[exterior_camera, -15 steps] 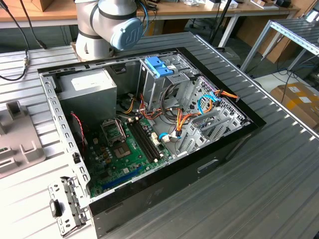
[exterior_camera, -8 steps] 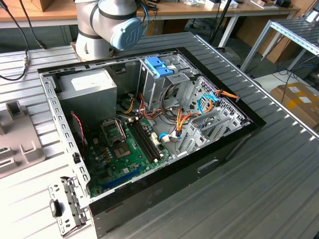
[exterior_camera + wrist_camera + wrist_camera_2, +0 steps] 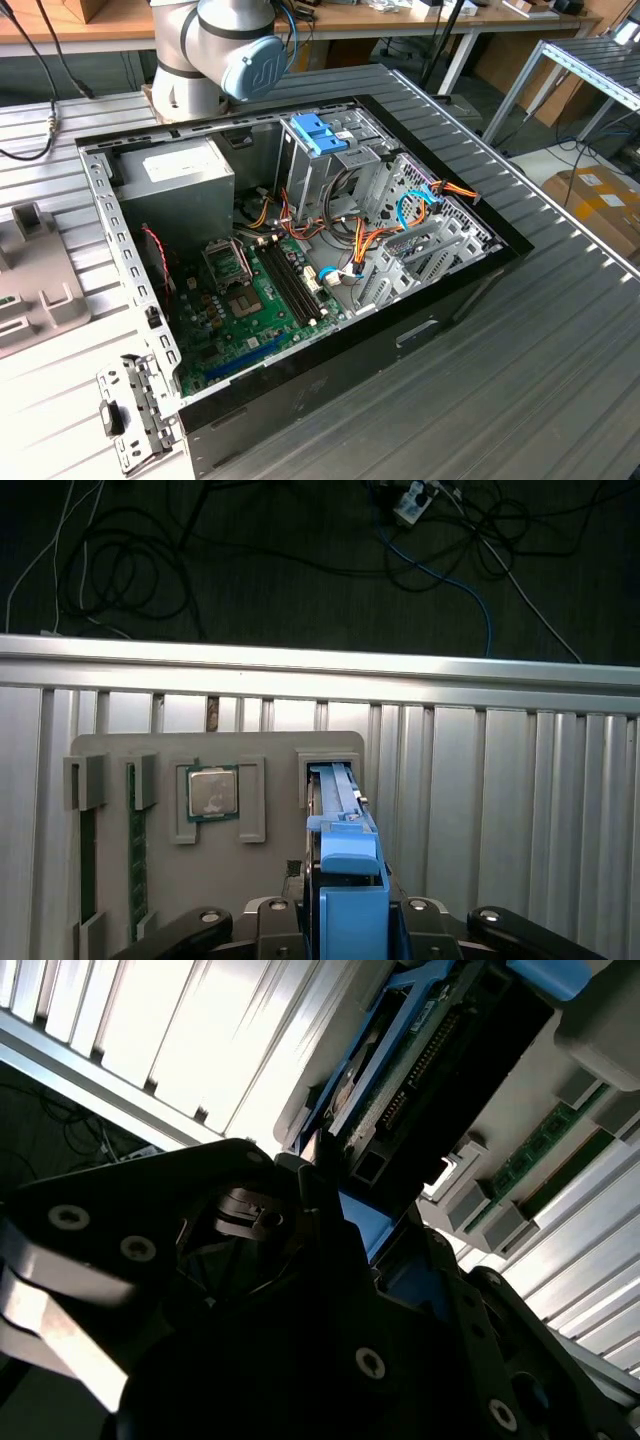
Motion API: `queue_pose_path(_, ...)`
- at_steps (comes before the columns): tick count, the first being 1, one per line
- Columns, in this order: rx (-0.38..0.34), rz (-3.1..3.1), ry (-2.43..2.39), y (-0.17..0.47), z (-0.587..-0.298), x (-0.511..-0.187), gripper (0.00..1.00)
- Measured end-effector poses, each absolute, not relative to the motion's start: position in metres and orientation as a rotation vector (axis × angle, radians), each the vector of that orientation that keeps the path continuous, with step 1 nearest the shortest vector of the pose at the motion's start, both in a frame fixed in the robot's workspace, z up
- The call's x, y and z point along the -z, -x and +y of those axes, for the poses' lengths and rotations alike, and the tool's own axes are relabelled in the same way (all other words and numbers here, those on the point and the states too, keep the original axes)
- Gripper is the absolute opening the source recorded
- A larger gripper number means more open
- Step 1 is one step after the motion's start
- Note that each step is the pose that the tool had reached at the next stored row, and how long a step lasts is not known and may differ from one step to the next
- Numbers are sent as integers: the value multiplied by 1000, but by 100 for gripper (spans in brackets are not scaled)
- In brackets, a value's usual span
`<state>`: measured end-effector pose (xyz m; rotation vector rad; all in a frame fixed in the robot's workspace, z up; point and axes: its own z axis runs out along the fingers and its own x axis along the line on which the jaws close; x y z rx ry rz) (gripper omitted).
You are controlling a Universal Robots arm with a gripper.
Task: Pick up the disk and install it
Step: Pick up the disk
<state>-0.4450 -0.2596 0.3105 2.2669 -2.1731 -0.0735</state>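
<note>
In the first wrist view the disk (image 3: 338,792) stands on edge in a slot of a grey parts tray (image 3: 270,755), its bright blue rail and tab facing the camera. My gripper (image 3: 350,912) straddles the blue tab, and its black fingers (image 3: 275,920) press against both sides. The second wrist view shows the disk (image 3: 420,1055) from close by, with its connector edge and blue rail, and the gripper (image 3: 365,1235) closed around its near end. The disk still sits in the tray slot.
The tray also holds a processor chip (image 3: 212,792) and a memory stick (image 3: 136,850). In the exterior view an open computer case (image 3: 300,390) lies on the ribbed metal table with a motherboard (image 3: 250,300), power supply (image 3: 175,180), cables and a light-blue latch (image 3: 318,132). The arm's base (image 3: 215,50) stands behind it.
</note>
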Motion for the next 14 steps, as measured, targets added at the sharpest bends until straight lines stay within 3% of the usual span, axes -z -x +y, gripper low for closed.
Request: queue_pose_path(14,78,-2175,-2269,445,-260,-328,37)
